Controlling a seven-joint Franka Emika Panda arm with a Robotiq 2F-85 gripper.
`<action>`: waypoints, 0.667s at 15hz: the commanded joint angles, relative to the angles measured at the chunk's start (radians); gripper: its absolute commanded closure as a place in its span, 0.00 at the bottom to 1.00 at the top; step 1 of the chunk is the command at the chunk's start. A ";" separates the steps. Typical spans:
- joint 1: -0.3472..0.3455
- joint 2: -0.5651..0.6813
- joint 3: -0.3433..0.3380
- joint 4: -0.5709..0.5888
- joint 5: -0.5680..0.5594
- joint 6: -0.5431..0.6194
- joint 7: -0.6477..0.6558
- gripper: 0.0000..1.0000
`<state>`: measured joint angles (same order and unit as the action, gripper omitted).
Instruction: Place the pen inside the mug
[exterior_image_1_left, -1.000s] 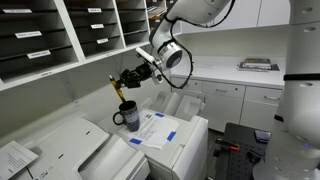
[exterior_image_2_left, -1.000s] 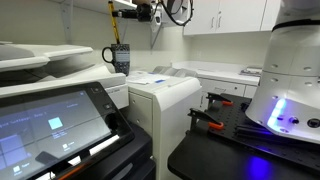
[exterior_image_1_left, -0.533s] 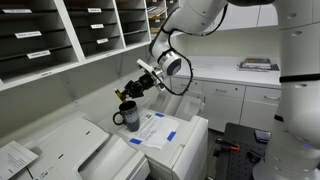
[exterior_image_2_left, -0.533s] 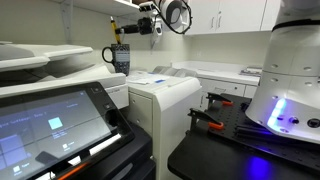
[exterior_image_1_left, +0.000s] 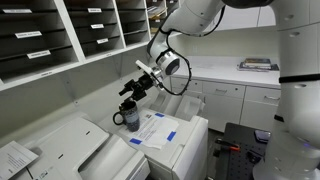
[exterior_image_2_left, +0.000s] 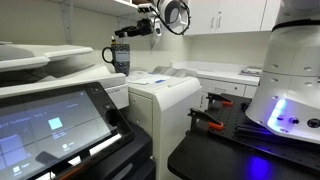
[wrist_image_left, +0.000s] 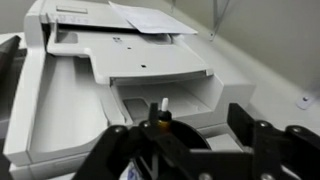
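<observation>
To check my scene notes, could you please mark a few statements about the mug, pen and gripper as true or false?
1. The mug stands upright on the white machine. True.
2. The pen lies on the paper. False: the wrist view shows it upright, standing in the mug.
3. The gripper is above the mug. True.
4. The gripper reaches into the shelves. False: it is in front of them, over the mug.

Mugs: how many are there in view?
1. The black mug stands beside the sheet of paper, close to the wall. More could be hidden out of sight.
</observation>
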<state>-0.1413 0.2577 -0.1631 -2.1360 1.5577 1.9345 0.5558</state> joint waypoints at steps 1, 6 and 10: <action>0.037 -0.077 -0.008 -0.011 -0.166 0.126 0.025 0.00; 0.041 -0.174 -0.003 -0.029 -0.557 0.085 0.121 0.00; 0.039 -0.243 0.008 -0.061 -0.809 0.181 0.100 0.00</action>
<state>-0.1079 0.0725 -0.1631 -2.1575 0.8662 2.0396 0.6619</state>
